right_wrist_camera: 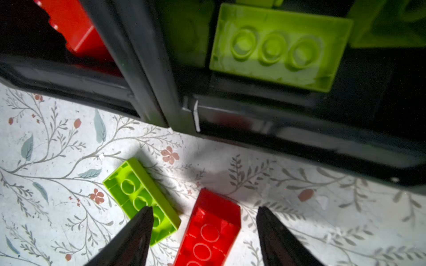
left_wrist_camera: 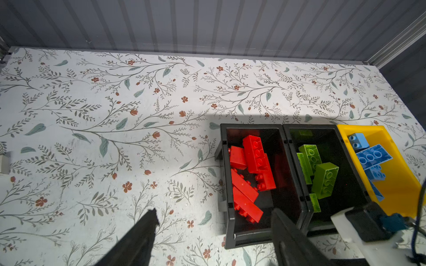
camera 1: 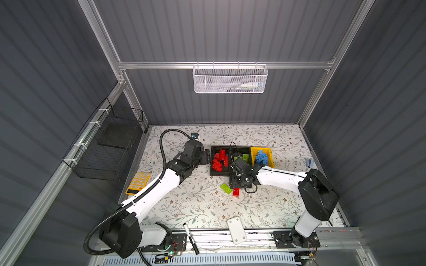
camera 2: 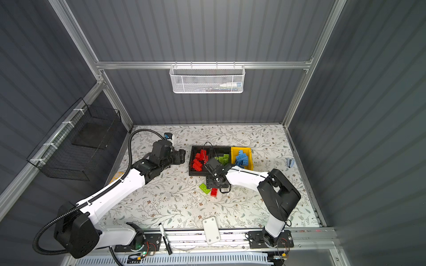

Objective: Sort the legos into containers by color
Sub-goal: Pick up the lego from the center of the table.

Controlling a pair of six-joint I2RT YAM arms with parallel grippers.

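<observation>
Centre the right gripper (right_wrist_camera: 204,208), jaws apart, over the red brick (camera 1: 236,191) below centre in a top view; avoid the green brick (camera 1: 226,188).

A: Any room beside the loose red brick (right_wrist_camera: 212,230)?
B: Bare table (right_wrist_camera: 334,218) on one side, but the green brick (right_wrist_camera: 138,195) lies just beside the other. The black bins (right_wrist_camera: 276,129) wall off the far side.

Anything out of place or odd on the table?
Two strays: a lime green brick and a red brick lie loose on the table in front of the black bins, both hollow side up. What is in the bins looks colour-matched; nothing else stands out.
</observation>
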